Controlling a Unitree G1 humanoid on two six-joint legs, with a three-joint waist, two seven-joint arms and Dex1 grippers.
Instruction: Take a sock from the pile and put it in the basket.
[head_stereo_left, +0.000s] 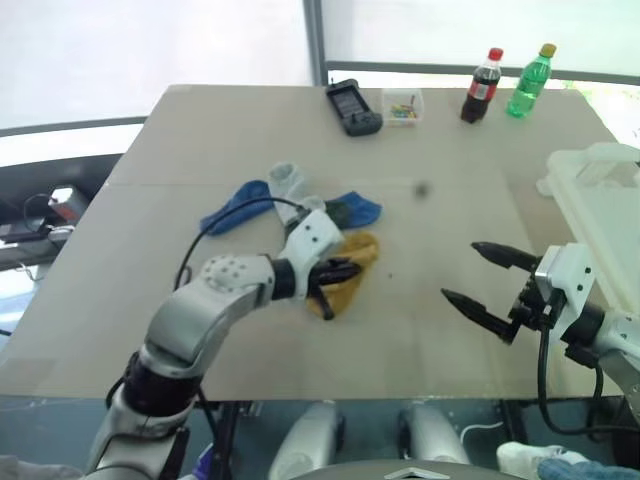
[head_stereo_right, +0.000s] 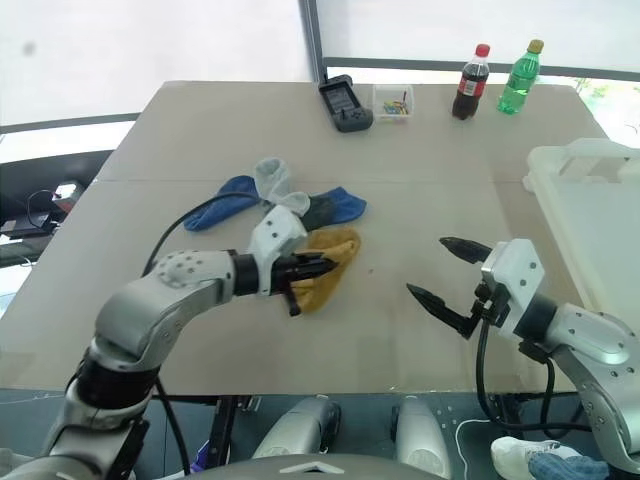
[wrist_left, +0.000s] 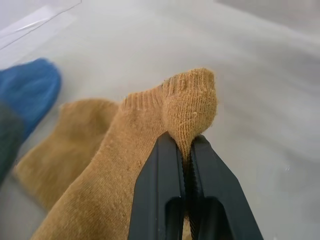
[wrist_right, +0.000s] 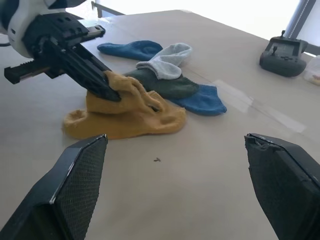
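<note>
no readable text, label or number anywhere

The basket (head_stereo_left: 600, 200) runs off the picture's right edge; the contents of the small clear box (head_stereo_left: 404, 107) are too small to identify

Arm shells: silver-grey metal, rounded, with a ring of small dimples on the left elbow joint.
Wrist housings: white, boxy.
left gripper (head_stereo_right: 322, 264): two slim black tapered fingers.
right gripper (head_stereo_left: 480, 276): two black pointed fingers; inner pads look cross-hatched, possibly rubber.
Cables: black, looping beside each forearm.
</note>
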